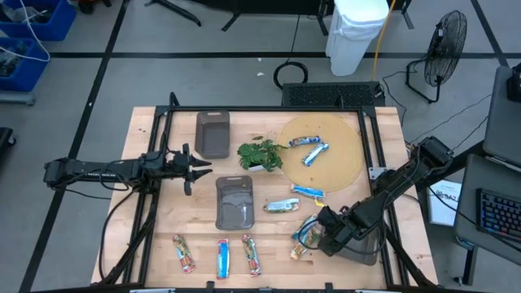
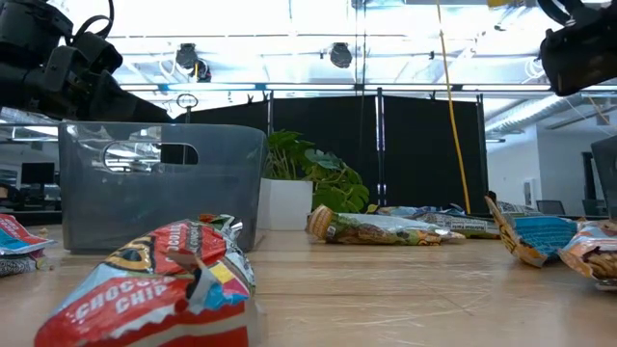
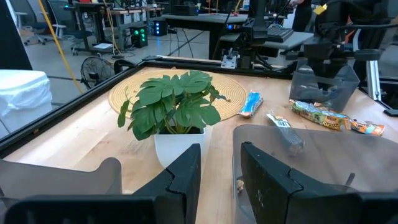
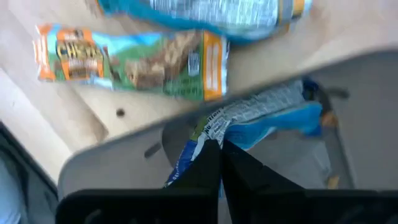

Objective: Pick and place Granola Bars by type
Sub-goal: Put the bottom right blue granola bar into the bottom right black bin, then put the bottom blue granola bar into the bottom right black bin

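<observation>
We have the right gripper [image 4: 219,163] pinched tight on a crinkly blue-silver wrapped granola bar [image 4: 249,121] over the grey plastic tray [image 4: 348,87] at the table's front right corner (left gripper [image 1: 189,169] waits, slightly parted); we'd lower well inside before letting go.

Ahead of your left gripper [image 1: 198,169], jaws slightly parted, the plant [image 1: 260,154] blocks the straight path; two trays [image 1: 212,133] flank it, one to each side of the jaws. Your right gripper [image 1: 313,236] is pinched on a blue bar [image 4: 249,121] over a third tray [image 4: 348,124], with loose bars [image 1: 308,192] crowding the wood just beyond its tips.
</observation>
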Controlling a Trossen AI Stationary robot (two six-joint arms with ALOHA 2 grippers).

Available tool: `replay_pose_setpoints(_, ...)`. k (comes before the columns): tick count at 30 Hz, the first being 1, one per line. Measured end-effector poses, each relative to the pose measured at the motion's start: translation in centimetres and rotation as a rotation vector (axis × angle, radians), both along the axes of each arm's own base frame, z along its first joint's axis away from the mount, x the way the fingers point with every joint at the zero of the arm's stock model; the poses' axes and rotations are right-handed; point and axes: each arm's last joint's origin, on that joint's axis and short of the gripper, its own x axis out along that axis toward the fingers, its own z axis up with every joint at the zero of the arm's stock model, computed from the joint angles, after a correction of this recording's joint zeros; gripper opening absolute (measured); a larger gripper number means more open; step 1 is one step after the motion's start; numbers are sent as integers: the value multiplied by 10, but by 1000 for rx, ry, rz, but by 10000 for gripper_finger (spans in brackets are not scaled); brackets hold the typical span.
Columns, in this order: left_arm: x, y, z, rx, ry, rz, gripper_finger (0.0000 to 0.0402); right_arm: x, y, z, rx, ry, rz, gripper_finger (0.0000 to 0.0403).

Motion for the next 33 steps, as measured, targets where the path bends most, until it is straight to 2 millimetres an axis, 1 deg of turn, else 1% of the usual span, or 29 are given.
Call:
replay_pose_setpoints(5, 0, 0, 0, 0, 0, 0, 118, -1, 2, 0, 56, 48, -17, 44)
replay_pose_setpoints(13, 0, 0, 0, 0, 0, 0, 118, -2, 2, 0, 70, 62, -54, 123)
replay_pose_setpoints(16, 0, 0, 0, 0, 0, 0, 118, 0, -2, 6, 137, 87, -52, 150)
replay_pose_setpoints(20, 0, 0, 0, 0, 0, 0, 118, -3, -11, 27, 244, 65, -98, 165)
replay_pose_setpoints(23, 0, 0, 0, 0, 0, 0, 118, -10, -17, 47, 311, 3, -94, 166)
replay_pose_setpoints(26, 0, 0, 0, 0, 0, 0, 118, -18, -28, 69, 330, -115, -54, 162)
replay_pose_setpoints(29, 0, 0, 0, 1, 0, 0, 118, -27, -43, 87, 250, -281, -16, 157)
replay_pose_setpoints(33, 0, 0, 0, 1, 0, 0, 118, -41, -61, 106, 61, -493, 67, 153)
